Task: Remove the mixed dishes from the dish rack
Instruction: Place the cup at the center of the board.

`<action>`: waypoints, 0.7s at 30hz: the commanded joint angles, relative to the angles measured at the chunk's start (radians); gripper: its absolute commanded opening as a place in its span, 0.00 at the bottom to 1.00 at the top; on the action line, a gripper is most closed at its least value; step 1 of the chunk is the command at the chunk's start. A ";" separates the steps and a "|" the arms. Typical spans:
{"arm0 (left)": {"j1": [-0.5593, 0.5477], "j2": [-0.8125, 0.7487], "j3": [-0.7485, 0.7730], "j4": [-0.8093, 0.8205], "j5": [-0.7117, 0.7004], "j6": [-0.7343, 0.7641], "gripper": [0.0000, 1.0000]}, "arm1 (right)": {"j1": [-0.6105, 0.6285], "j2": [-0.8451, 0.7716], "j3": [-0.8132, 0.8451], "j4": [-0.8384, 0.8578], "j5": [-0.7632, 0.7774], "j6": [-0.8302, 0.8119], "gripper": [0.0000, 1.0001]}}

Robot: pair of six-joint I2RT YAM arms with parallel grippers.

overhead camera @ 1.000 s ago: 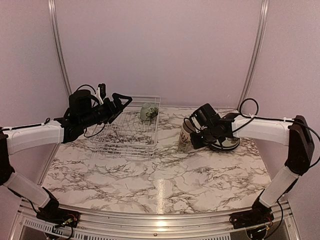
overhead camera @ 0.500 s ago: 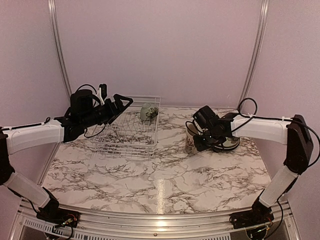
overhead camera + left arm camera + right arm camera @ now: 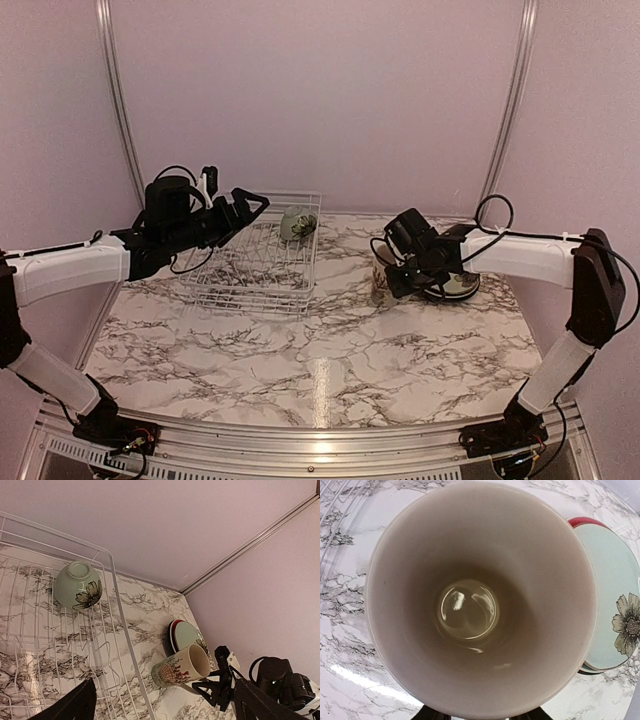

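- Right claw (image 3: 395,278) down at the cream floral mug (image 3: 480,555), just left of the stacked plates. Own fingers (image 3: 427,715) cut to 2 dark slivers at the bottom edge of the right wrist view, so impossible to tell whether gripping or let go.
- Left claw (image 3: 250,205) spread wide, nothing between its fingers (image 3: 70,707), hovering over the left rear part of the dish rack (image 3: 250,285).
- Mug mostly hidden behind the right claw from above. Filling nearly all of the right wrist view, mouth toward the lens, foot unseen there. From the left wrist, apparently standing on the marble table (image 3: 320,360).
- Pale green plate (image 3: 615,615) with floral mark on top of the stack, cut off by the right edge of the right wrist view.
- Striped-rim plate (image 3: 585,522) beneath it, showing only a thin dark red edge.
- Small pale green bowl (image 3: 77,584) in the rack's far right corner, tipped over with its foot toward the left wrist camera. Inside not visible.
- Compared with 1 second ago: mug slightly further right and a little more covered by the right claw. Left arm nearly where it was. Bowl, rack and plates unmoved.
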 commanded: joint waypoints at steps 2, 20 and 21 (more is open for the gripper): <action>-0.016 0.041 0.069 -0.098 -0.037 0.069 0.99 | 0.010 -0.045 0.045 0.053 0.040 -0.018 0.49; -0.063 0.273 0.415 -0.572 -0.317 0.375 0.99 | 0.013 -0.266 -0.062 0.255 -0.039 -0.068 0.89; -0.063 0.283 0.420 -0.573 -0.314 0.379 0.99 | 0.013 -0.265 -0.058 0.263 -0.049 -0.067 0.89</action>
